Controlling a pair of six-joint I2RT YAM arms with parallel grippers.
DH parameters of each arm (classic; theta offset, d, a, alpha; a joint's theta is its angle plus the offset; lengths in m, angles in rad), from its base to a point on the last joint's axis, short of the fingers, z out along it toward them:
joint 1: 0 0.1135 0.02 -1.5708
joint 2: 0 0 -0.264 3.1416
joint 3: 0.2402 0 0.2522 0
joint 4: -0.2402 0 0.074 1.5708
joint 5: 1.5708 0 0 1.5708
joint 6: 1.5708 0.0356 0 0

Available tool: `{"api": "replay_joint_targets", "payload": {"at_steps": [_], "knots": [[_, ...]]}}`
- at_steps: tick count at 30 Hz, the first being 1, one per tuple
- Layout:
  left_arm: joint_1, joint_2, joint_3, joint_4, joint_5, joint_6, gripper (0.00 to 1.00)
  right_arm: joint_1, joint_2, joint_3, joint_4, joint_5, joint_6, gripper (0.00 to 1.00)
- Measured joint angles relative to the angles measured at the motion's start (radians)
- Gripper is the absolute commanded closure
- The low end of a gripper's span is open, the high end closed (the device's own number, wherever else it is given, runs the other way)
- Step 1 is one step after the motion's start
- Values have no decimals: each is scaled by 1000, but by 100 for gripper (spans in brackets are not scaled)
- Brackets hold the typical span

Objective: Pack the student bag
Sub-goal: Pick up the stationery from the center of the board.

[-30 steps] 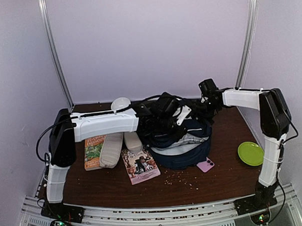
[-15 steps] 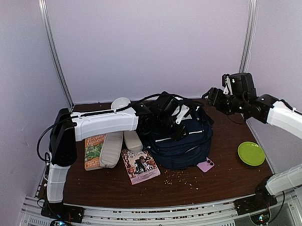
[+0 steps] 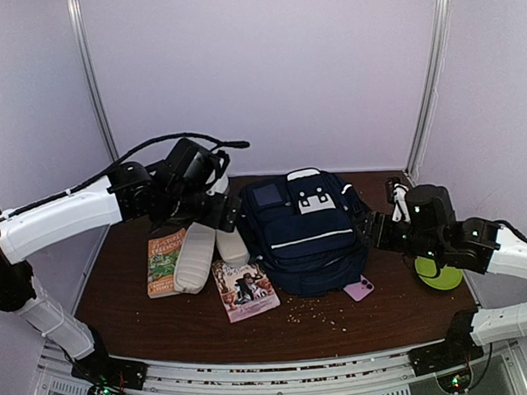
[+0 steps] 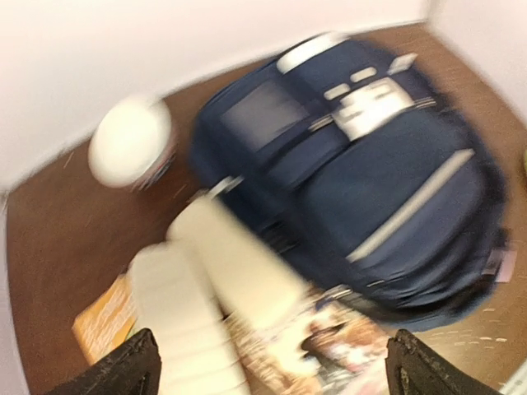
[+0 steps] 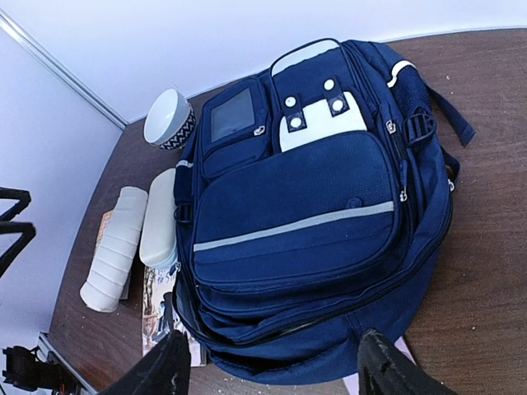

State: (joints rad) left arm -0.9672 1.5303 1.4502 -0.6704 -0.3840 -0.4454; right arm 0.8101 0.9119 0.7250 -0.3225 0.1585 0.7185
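Top external view puts the one student bag (image 3: 304, 235) front-up and already unzipped in the middle of the bench (image 3: 382, 319), left claw (image 4: 268, 370) and right claw (image 5: 276, 366) both spread wide and empty, so I judge picking up the ribbed cream case comes next, before the other pale case, two books (image 3: 166, 259), one bowl (image 5: 169, 119), one phone (image 3: 358, 289), one plate (image 3: 442, 279).

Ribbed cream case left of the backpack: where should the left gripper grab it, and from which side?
Come from above with the left gripper, jaws across the narrow width of the ribbed cream case, toward its near end. It lies flat and long. The smooth white case crowds its far half, while the near end looks clear on both sides.
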Motion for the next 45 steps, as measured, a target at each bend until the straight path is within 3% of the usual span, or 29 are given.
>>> {"api": "replay_joint_targets", "payload": {"at_steps": [5,8,21,23,26,29,33,36,45], "knots": [[147,-33,-226,-78,-39,-147,2,38,-2,-50,-2,23,14,31],[180,-32,-311,-107,-29,-198,2,46,2,-51,-1,30,18,31],[222,161,-313,-51,48,-219,3,76,17,-72,9,33,48,32],[227,177,-313,-38,61,-219,9,79,18,-72,11,33,48,31],[232,182,-313,-21,85,-214,25,82,18,-72,12,34,48,31],[234,179,-322,4,109,-202,55,82,18,-72,13,34,48,31],[237,143,-357,50,157,-192,76,86,23,-72,24,33,47,31],[236,88,-380,70,192,-189,80,103,34,-72,53,20,45,31],[189,-230,-405,98,264,-251,78,209,145,-46,233,-94,53,30]]}}
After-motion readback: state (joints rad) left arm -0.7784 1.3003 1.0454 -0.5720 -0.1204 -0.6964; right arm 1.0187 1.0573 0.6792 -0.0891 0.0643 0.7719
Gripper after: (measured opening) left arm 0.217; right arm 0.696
